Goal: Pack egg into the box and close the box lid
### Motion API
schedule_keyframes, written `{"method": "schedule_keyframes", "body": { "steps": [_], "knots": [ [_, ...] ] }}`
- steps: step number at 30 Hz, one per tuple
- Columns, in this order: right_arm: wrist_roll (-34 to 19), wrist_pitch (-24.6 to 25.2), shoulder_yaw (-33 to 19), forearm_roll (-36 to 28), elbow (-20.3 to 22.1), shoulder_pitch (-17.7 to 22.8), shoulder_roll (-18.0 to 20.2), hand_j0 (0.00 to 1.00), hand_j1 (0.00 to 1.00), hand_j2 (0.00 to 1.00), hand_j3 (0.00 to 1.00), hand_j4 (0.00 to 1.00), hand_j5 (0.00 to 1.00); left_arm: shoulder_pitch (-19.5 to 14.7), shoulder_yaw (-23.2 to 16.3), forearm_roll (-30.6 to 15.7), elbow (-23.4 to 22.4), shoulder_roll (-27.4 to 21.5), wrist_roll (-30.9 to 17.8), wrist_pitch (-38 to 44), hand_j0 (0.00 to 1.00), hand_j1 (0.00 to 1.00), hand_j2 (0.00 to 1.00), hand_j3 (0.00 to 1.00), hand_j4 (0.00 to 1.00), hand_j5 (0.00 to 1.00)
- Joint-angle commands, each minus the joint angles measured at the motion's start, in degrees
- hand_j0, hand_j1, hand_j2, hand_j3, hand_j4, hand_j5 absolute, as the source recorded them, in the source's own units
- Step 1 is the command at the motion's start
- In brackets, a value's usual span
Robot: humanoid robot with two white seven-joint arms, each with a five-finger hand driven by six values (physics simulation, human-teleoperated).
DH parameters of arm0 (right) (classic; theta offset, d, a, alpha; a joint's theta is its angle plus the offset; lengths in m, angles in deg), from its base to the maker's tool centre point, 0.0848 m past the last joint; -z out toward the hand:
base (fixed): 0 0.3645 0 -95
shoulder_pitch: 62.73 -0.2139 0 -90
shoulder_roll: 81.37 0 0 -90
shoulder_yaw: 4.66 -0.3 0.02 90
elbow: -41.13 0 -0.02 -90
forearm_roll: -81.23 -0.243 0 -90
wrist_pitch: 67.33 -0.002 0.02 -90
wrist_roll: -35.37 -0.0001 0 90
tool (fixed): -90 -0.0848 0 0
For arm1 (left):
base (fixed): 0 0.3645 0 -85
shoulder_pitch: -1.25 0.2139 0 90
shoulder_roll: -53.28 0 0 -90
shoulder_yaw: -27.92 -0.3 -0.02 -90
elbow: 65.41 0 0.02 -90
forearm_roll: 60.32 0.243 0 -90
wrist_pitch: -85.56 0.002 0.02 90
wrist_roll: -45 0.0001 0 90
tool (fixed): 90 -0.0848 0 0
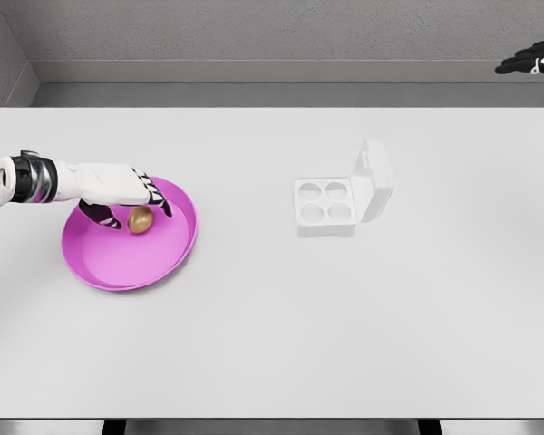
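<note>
A brown egg (140, 219) lies in the magenta plate (118, 267) at the table's left. My left hand (127, 201) reaches in from the left edge and hovers over the plate, its dark fingers curled down around the egg, thumb on the left side and fingers on the right. Whether they press on the egg I cannot tell. A white egg box (325, 207) with four empty wells sits right of the middle, its lid (373, 181) standing open on the right side. My right hand (533, 61) shows at the top right corner, far from the table, fingers extended.
The white table (272, 344) spans the view, with a grey wall behind it. Bare tabletop lies between the plate and the box.
</note>
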Motion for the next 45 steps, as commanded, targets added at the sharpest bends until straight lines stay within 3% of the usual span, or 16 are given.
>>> {"method": "schedule_keyframes", "body": {
  "steps": [1,16,18,22,25,34,37,39,45],
  "knots": [
    [0.03,0.18,-0.01,-0.28,-0.07,0.00,0.11,1.00,1.00,1.00,1.00,1.00,1.00,0.00,0.05,-0.04,-0.03,-0.01,0.02,0.13,0.77,0.77,0.77,0.77,0.77,0.77],
    [0.03,0.18,-0.01,-0.10,-0.07,0.09,-0.06,1.00,1.00,1.00,1.00,1.00,1.00,0.18,0.05,0.75,-0.65,0.34,0.02,0.13,0.74,0.74,0.74,0.74,0.74,0.74],
    [0.03,0.18,2.00,-0.10,0.20,-0.17,-0.24,1.00,1.00,1.00,1.00,1.00,1.00,0.18,-0.03,0.75,-0.65,0.34,0.02,0.13,0.73,0.73,0.73,0.73,0.73,0.73],
    [0.03,0.18,7.19,0.07,5.73,-0.44,-0.33,1.00,1.00,1.00,1.00,1.00,1.00,0.18,-0.12,0.75,-0.65,0.25,0.02,0.13,0.70,0.70,0.70,0.70,0.70,0.70],
    [0.03,0.18,7.19,-0.01,5.38,-0.09,-2.61,1.00,1.00,1.00,1.00,1.00,1.00,0.26,-0.21,0.75,-0.56,0.34,0.02,0.13,0.70,0.70,0.70,0.70,0.70,0.70],
    [0.03,0.18,6.84,1.21,1.60,-0.44,-4.02,1.00,1.00,1.00,1.00,1.00,1.00,0.26,-0.30,0.75,-0.56,0.25,0.02,0.13,0.70,0.70,0.70,0.70,0.70,0.70],
    [0.03,0.18,6.67,3.15,1.69,-0.44,-6.48,1.00,1.00,1.00,1.00,1.00,1.00,0.26,-0.30,0.75,-0.56,0.34,0.02,0.13,0.59,0.59,0.59,0.59,0.59,0.59],
    [0.03,0.18,6.40,2.97,1.69,-0.88,-11.57,1.00,1.00,1.00,1.00,1.00,1.00,0.62,-0.39,0.75,-0.47,0.34,0.02,0.13,0.54,0.54,0.54,0.54,0.54,0.54],
    [0.03,0.18,6.58,3.06,1.60,-0.53,-11.93,1.00,1.00,1.00,1.00,1.00,1.00,0.70,-0.39,0.75,-0.29,0.34,0.02,0.13,0.44,0.44,0.44,0.44,0.44,0.44]
  ]
}}
